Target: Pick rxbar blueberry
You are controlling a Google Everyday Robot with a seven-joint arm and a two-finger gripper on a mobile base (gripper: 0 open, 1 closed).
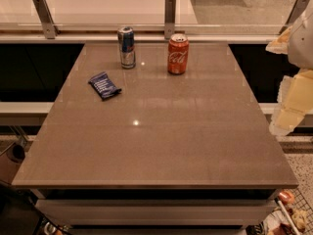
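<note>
End effector (pixel 291 106) far right (rxbar blueberry (pixel 104 85) left).

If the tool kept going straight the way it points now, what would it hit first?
The tool, hanging at the right edge, points down and slightly left. It would likely meet bare table near its right edge, or just miss it; depth is unclear. The rxbar blueberry lies far left.

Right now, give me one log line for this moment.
rxbar blueberry: flat on table, left | gripper: right edge, away from bar | not yet grasped
</note>
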